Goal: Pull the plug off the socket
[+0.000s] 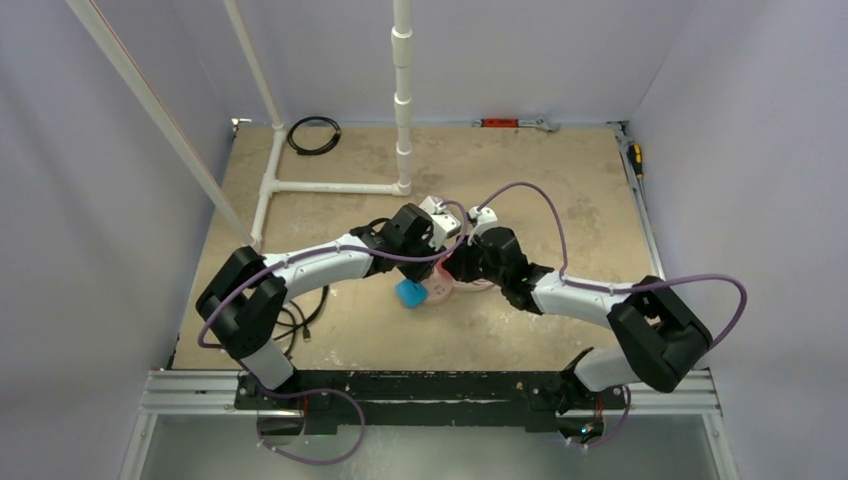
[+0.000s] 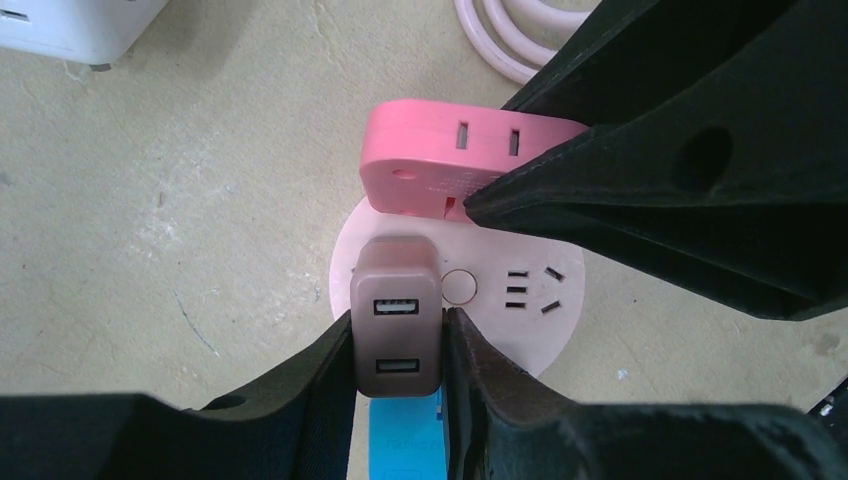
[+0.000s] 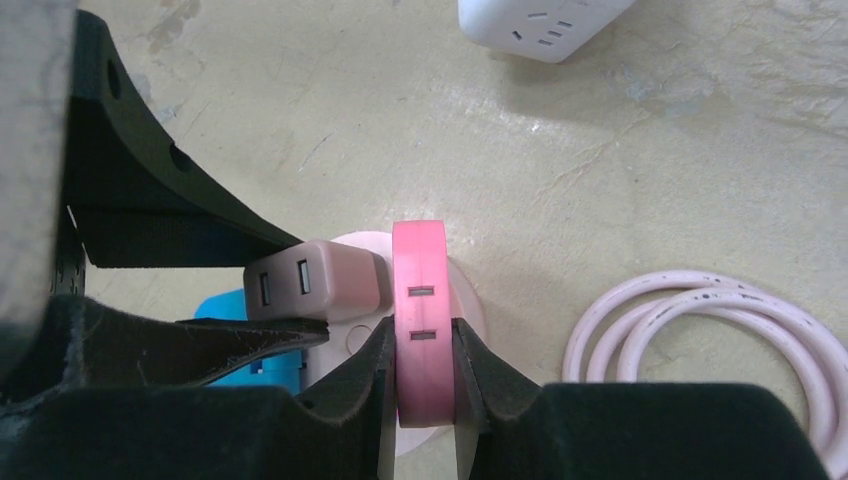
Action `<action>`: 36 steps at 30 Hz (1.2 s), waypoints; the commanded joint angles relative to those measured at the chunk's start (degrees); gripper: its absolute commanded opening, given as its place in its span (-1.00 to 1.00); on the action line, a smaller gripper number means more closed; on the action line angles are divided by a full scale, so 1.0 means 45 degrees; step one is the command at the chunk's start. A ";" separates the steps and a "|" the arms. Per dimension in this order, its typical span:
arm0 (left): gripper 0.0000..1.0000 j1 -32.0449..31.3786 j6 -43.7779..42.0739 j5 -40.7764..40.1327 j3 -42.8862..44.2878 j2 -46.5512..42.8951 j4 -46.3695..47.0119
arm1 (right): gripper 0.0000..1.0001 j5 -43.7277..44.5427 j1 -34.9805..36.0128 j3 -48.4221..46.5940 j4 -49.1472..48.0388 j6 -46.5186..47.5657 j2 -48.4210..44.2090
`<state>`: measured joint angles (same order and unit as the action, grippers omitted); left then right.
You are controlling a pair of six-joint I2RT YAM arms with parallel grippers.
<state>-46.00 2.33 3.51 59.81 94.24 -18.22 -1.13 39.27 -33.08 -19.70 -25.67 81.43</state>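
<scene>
- Left gripper point(image 2: 398, 335) pinches the dusty-pink USB plug point(image 2: 397, 300) by its sides. The plug sits on the face of the round socket point(image 2: 490, 340), which lies flat on the table, and looks not yet pulled free.
- Right gripper point(image 3: 421, 335) clamps a bright pink slotted piece point(image 3: 420, 290) standing on edge on the same disc, just beside the plug.
- Both holds look made, so I judge only the pull itself is left.
- No prongs or seam show. I cannot tell whether the slotted piece belongs to the socket.
- Under the left fingers, a blue object point(image 2: 405, 445) is mostly covered.
- Farther off lies the coiled cord point(image 3: 690, 285), and beyond it a white power strip point(image 3: 540, 25), cut off by the frame.
</scene>
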 commanded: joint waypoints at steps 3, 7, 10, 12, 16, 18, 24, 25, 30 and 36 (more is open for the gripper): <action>-1.00 -0.0076 0.0213 -0.0306 0.0224 0.0307 -0.0679 | -1.00 0.1603 0.0166 0.0745 0.0375 0.0680 -0.1542; -1.00 -0.0071 0.0244 -0.0368 0.0206 0.0313 -0.0676 | -1.00 0.2557 0.1074 0.0924 0.0309 0.0848 -0.2230; -1.00 -0.0077 0.0298 -0.0341 0.0205 0.0294 -0.0642 | -1.00 0.3487 0.1875 0.0889 0.0378 0.0871 -0.2371; -1.00 -0.0054 0.0332 -0.0283 0.0190 0.0299 -0.0621 | -1.00 0.3995 0.2167 0.0831 0.0474 0.0702 -0.2308; -1.00 -0.0034 0.0342 -0.0181 0.0204 0.0345 -0.0632 | -1.00 0.5132 0.2830 0.0808 0.0642 0.0492 -0.2308; -1.00 0.0007 0.0346 -0.0066 0.0223 0.0366 -0.0633 | -1.00 0.5796 0.3224 0.0794 0.0682 0.0479 -0.2366; -1.00 0.0188 0.0401 0.0138 0.0312 0.0509 -0.0756 | -1.00 0.7278 0.4497 0.0486 0.0885 0.0565 -0.2108; -1.00 0.0188 0.0401 0.0155 0.0304 0.0499 -0.0739 | -1.00 0.7425 0.4673 0.0394 0.0924 0.0609 -0.1958; -1.00 0.0232 0.0410 0.0211 0.0302 0.0504 -0.0717 | -1.00 0.8066 0.5421 -0.0266 0.1243 0.0700 -0.1085; -1.00 0.0223 0.0386 0.0041 0.0283 0.0562 -0.0766 | -1.00 0.7635 0.5425 -0.0043 0.0979 0.0462 -0.1447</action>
<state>-46.19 2.92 8.78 60.66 94.91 -20.25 34.54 62.30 -31.81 -12.97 -22.26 77.19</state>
